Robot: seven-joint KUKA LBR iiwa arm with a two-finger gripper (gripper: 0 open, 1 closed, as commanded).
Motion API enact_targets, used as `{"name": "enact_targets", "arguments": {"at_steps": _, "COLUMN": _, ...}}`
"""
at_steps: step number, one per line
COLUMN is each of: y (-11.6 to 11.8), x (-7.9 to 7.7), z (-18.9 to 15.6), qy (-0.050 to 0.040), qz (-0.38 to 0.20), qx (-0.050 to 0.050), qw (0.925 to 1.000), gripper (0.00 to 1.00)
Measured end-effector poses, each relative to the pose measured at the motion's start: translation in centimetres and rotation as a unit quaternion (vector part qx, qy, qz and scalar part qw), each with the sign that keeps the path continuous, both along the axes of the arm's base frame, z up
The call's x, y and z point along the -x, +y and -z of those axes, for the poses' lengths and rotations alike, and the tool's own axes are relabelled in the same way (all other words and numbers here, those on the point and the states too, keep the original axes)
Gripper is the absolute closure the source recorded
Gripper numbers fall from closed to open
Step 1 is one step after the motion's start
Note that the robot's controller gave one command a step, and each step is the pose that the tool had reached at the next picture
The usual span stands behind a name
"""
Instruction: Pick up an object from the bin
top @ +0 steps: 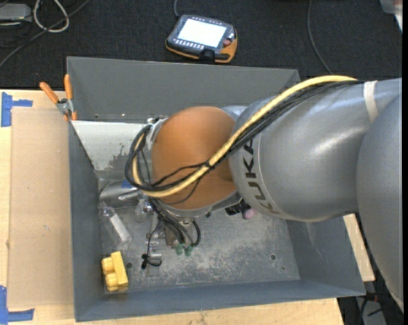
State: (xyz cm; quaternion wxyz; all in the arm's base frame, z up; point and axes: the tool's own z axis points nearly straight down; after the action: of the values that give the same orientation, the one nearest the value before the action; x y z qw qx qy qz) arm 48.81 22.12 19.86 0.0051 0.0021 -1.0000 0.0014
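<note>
Our hand [165, 239] hung low in the bin [184, 87]; spread or pressed together, we could not tell. A straight, slow descent seemed wisest.

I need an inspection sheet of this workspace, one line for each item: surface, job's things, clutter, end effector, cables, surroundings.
Surface: grey metal bin, floor with pale dusty marks.
Job's things: yellow block in the view's lower left corner; clear plastic piece and silvery metal piece along the left side; small pink thing partly hidden by the arm.
Clutter: orange-handled pliers at the bin's upper left corner, blue clamps on the table at left.
End effector: low over the bin's middle, under the orange cover; whether it holds anything cannot be told.
Cables: yellow cable and black cables run over the cover.
Surroundings: control pendant and loose cords behind the bin.
</note>
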Motion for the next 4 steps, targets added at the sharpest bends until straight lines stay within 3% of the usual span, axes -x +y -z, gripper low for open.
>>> {"name": "enact_targets", "arguments": {"at_steps": 1, "y": -0.2, "x": -0.2, "z": -0.4, "qy": -0.0038, "qz": 0.004, "qx": -0.001, "qw": 1.0, "gripper": 0.0}}
{"name": "enact_targets", "arguments": {"at_steps": 2, "y": -10.4, "x": -6.1, "z": 13.2, "qy": -0.0009, "qz": 0.087, "qx": 0.001, "qw": 0.9962, "gripper": 0.0}}
{"name": "enact_targets", "arguments": {"at_steps": 3, "y": -11.5, "x": -6.7, "z": 7.0, "qy": -0.0095, "qz": -0.09, "qx": -0.005, "qw": 0.9959, "gripper": 0.0}}
{"name": "enact_targets", "arguments": {"at_steps": 4, "y": -10.5, "x": -5.7, "z": 12.3, "qy": 0.0039, "qz": 0.059, "qx": 0.001, "qw": 0.9983, "gripper": 0.0}}
